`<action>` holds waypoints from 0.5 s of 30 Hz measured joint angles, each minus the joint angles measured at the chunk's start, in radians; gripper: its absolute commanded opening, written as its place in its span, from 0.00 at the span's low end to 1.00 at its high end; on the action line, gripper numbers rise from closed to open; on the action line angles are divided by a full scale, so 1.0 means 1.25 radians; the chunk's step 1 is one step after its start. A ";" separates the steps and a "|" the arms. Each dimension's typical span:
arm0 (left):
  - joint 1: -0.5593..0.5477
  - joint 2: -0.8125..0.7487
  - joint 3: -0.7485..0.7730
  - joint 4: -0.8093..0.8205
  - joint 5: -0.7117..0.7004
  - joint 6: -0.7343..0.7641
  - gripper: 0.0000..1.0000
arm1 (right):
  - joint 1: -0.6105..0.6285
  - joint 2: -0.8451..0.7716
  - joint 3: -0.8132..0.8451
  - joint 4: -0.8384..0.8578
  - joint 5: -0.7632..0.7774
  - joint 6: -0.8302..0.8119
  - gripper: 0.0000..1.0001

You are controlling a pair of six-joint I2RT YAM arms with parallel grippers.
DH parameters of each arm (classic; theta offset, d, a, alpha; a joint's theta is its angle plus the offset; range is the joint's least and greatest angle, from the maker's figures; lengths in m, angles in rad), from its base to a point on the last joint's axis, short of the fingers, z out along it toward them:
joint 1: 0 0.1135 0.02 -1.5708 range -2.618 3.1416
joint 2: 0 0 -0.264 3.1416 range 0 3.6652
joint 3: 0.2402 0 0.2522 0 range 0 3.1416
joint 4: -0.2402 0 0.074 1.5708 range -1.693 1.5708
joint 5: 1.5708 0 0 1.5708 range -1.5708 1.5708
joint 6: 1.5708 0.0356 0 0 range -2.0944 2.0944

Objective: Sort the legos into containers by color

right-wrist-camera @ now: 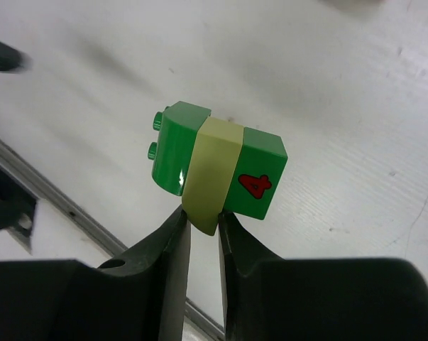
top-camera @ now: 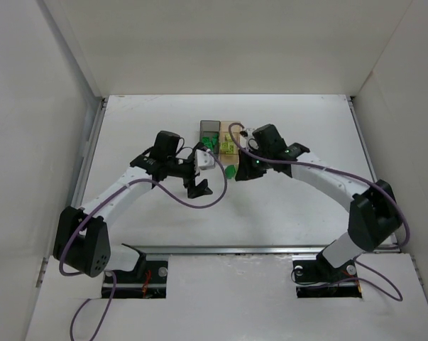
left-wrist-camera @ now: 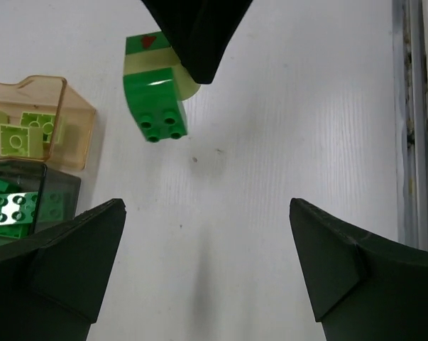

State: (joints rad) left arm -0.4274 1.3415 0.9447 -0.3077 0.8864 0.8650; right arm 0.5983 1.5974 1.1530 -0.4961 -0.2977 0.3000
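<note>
A stack of three bricks [right-wrist-camera: 217, 167] is held by the right gripper [right-wrist-camera: 203, 226], whose fingers are closed narrowly on the pale yellow-green brick [right-wrist-camera: 212, 174] in the middle. A studded green brick [right-wrist-camera: 177, 153] is clipped to one face of it, and a green brick with a red mark [right-wrist-camera: 260, 177] to the other. The stack appears to be raised just off the tabletop [top-camera: 292, 142], roughly midway between the left and right edges and just on the near side of the two bins.

The left gripper [left-wrist-camera: 206, 266] is spread wide, holds nothing and faces the stack from nearby.

Toward the far edge, the orange-tan bin [left-wrist-camera: 70, 106] is seen with pale bricks [left-wrist-camera: 18, 131] inside. Touching it, the smoky grey bin [left-wrist-camera: 61, 188] is seen with green bricks [left-wrist-camera: 15, 209] inside.

The stack is judged light, rigid and glossy, so it is likely to slip under a shallow pinch. It is mixed in colour and would have to be pulled apart before sorting. Each green end stands clear of the right fingers, so a flat-sided hold across one end is judged best. The rounded corner of the studded brick is better avoided.
</note>
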 measured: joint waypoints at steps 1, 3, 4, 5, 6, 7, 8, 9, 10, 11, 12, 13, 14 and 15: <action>-0.006 0.000 0.000 0.020 0.000 -0.031 1.00 | 0.000 -0.022 0.016 0.001 0.002 0.005 0.00; -0.020 -0.001 0.000 0.070 -0.018 -0.113 1.00 | 0.003 -0.056 0.038 0.006 0.007 0.019 0.00; -0.025 -0.002 0.000 0.097 -0.030 -0.151 1.00 | 0.005 -0.069 0.047 0.007 0.008 0.027 0.00; -0.031 -0.002 0.000 0.125 -0.045 -0.191 0.98 | 0.008 -0.077 0.054 0.008 0.008 0.033 0.00; -0.035 -0.003 0.000 0.152 -0.059 -0.227 0.98 | 0.010 -0.083 0.059 0.008 0.007 0.038 0.00; -0.039 -0.003 0.000 0.179 -0.070 -0.261 0.95 | 0.010 -0.084 0.063 0.008 0.007 0.042 0.00; -0.041 -0.003 0.000 0.200 -0.078 -0.287 0.93 | 0.012 -0.084 0.067 0.008 0.008 0.045 0.00; -0.042 -0.003 0.000 0.219 -0.081 -0.311 0.91 | 0.015 -0.083 0.067 0.008 0.011 0.048 0.00; -0.044 -0.003 0.001 0.234 -0.082 -0.330 0.90 | 0.017 -0.083 0.067 0.006 0.012 0.051 0.00; -0.044 -0.003 0.002 0.244 -0.080 -0.345 0.90 | 0.020 -0.082 0.067 0.005 0.014 0.052 0.00; -0.046 -0.003 0.003 0.251 -0.078 -0.357 0.90 | 0.023 -0.082 0.067 0.005 0.014 0.053 0.00; -0.048 -0.003 0.005 0.258 -0.077 -0.367 0.90 | 0.027 -0.082 0.067 0.005 0.015 0.054 0.00; -0.051 -0.003 0.009 0.263 -0.074 -0.375 0.90 | 0.030 -0.082 0.067 0.005 0.014 0.056 0.00; -0.053 -0.003 0.009 0.264 -0.074 -0.377 0.90 | 0.032 -0.082 0.067 0.005 0.014 0.056 0.00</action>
State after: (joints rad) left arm -0.4938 1.3380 0.9565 0.0223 0.7937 0.3939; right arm 0.6384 1.4944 1.2369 -0.4904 -0.2802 0.3706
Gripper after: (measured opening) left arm 0.901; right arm 0.249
